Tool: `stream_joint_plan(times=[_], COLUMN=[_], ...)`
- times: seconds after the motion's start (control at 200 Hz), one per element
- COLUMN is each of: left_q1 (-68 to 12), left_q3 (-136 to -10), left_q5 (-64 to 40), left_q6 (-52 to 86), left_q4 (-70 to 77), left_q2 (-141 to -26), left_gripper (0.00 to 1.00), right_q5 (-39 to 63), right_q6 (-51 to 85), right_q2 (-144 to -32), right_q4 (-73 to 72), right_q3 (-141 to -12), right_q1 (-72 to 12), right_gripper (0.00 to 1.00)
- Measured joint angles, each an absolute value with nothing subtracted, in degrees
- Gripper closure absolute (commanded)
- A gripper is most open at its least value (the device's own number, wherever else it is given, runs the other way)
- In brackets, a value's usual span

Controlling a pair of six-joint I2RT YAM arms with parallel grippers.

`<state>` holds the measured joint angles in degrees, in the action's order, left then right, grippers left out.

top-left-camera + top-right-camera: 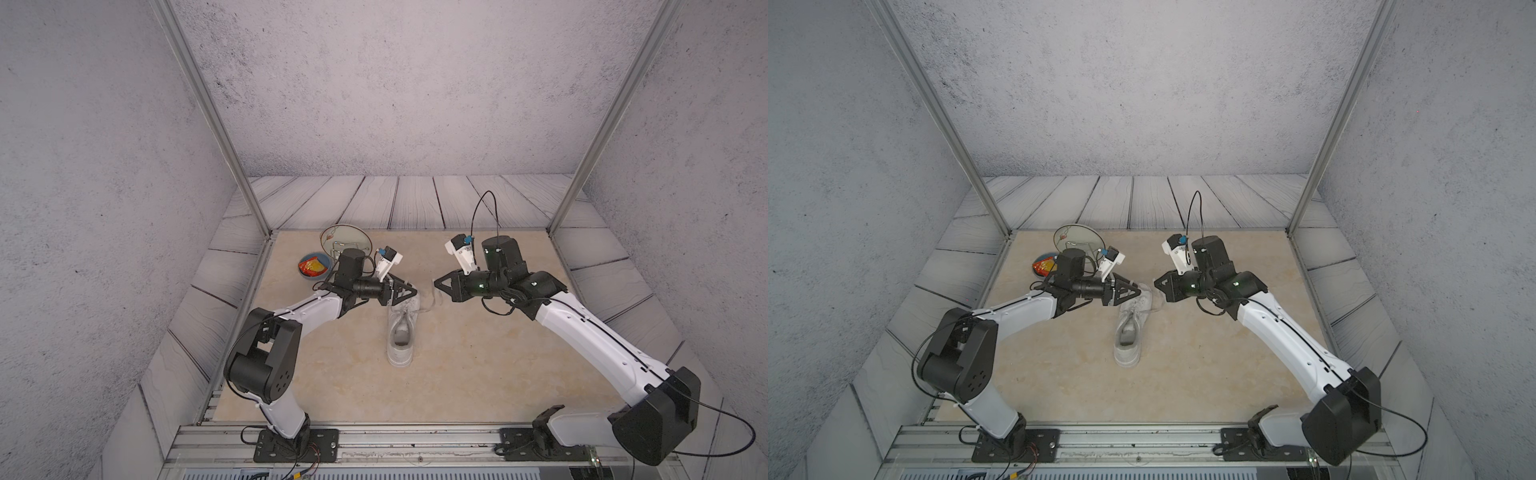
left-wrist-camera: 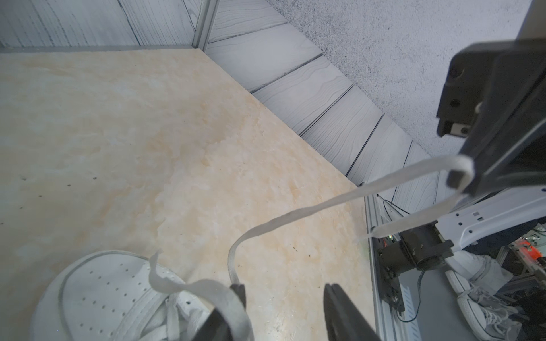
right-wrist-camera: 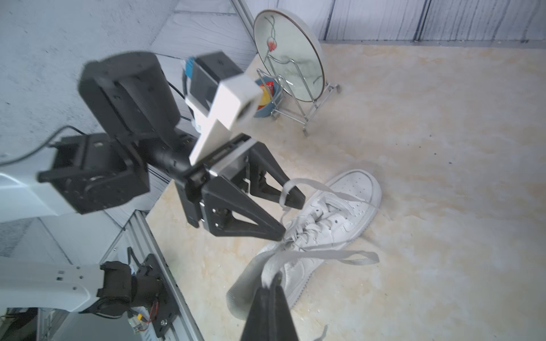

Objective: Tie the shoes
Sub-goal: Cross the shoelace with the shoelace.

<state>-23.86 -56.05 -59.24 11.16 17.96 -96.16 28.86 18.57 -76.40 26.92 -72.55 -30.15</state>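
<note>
The white sneaker [image 1: 401, 332] lies on the marbled tabletop [image 1: 478, 365] about midway between the two arms, toe toward the back wall and heel toward the robot; both grippers hang just above its toe end, tips facing and close together; the left gripper [image 3: 288, 217] has its jaws clearly apart and clamps nothing, yet the looped lace [image 3: 286, 192] hangs over the tip of one finger (draped rather than pinched, as far as the right wrist view shows); the right gripper [image 3: 273, 280] is closed tight on the pinched lace [image 2: 325, 203], which rises slack from the shoe, folds over the tip and leaves a free tail hanging; whether any knot sits on the tongue I cannot tell; as I judge the risks, if the left gripper backs away the loop may catch on that finger and drag the light, unanchored shoe, or pull out whatever crossing exists; a hard pull by the right could slip the flat lace from its grip; the two tips are near enough to collide
</note>
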Motion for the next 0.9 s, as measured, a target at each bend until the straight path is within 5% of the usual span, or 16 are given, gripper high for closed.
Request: stream_joint_plan(times=[0.896], left_q1=[-28.4], left_q3=[-56.2], left_q5=[-56.0], left_q6=[4.4], left_q4=[25.1], left_q2=[-96.0], left_gripper=[0.44], right_q5=[40.7], right_q6=[30.5], right_q2=[-76.4], right_q4=[16.8], right_q3=[-79.1], right_q1=[-30.2], right_gripper=[1.00])
